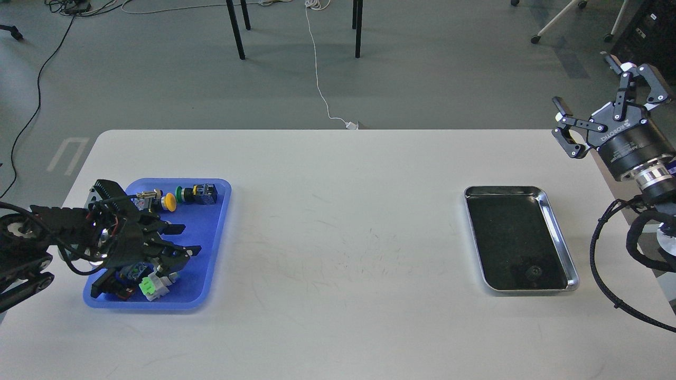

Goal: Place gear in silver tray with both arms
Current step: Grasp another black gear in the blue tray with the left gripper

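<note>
Your silver tray (pixel 559 237) sits on the right half of the white table (pixel 338 211), long side running away from you, rim bright, floor dark and reflective, and down near its front edge there's just a faint round mark on that floor, close to the near rim. Up and to the right of it, your right gripper (pixel 589 89) hangs in the air past the table's far right corner, well apart from the tray, and its two fingers are spread wide with nothing between them. The wrist ring shows silver below it and black cables loop down along the table's right edge. Now swing across to the other side: the blue tray (pixel 219 232) lies on the left half of the table, well apart from the silver one, with bare scuffed tabletop between them. Your left gripper (pixel 186 238) is over that blue tray, pointing right, its fingers parted with open space between the tips, and you can see nothing pinched there. At the back of the blue tray sit a yellow push button (pixel 169 201) and just beside it a green push button (pixel 186 195) with a dark body. Near the front, under and beside your left gripper, there's a light green and white part (pixel 150 287); other small parts are tucked behind the arm and too hidden to name.
</note>
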### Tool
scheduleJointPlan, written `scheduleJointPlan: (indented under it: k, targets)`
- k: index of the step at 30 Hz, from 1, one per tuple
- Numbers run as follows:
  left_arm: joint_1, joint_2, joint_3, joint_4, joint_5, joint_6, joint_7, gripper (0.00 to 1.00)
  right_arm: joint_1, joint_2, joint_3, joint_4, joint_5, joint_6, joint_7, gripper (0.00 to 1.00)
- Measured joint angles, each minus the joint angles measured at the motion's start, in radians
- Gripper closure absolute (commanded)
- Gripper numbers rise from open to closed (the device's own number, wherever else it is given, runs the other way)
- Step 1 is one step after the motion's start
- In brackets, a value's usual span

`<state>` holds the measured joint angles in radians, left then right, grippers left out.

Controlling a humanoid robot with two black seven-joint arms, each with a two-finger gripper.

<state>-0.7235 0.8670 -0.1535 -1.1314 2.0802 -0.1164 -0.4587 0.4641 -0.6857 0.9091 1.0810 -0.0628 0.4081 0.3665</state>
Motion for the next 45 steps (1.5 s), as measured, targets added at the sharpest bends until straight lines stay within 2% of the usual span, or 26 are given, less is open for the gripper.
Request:
scheduleJointPlan:
  k: [13,23,31,35,41,45]
  targets:
    - [0.003,0.001,0.019,0.010,0.051,0.002,0.001,0.50,0.001,0.000,0.001,0.008,0.000,-0.007,0.000,0.05]
    - [0.004,-0.022,0.022,0.061,0.054,0.008,-0.006,0.68,0.001,0.000,0.004,0.008,-0.002,-0.008,0.000,0.05]
    - [0.006,-0.021,0.022,0.064,0.054,0.009,-0.010,0.74,0.001,0.000,0.005,0.008,-0.002,-0.008,0.000,0.05]
    - [0.008,-0.020,0.022,0.064,0.055,0.009,-0.010,0.86,0.001,0.000,0.005,0.008,-0.002,-0.008,0.000,0.05]
    - [0.000,-0.019,0.018,0.054,0.048,0.007,-0.006,0.86,0.001,0.000,0.007,0.008,-0.002,-0.008,0.000,0.05]
    - [-0.056,0.010,0.005,-0.007,0.023,0.005,-0.007,0.86,0.001,-0.026,0.016,0.014,-0.002,-0.005,0.000,0.05]
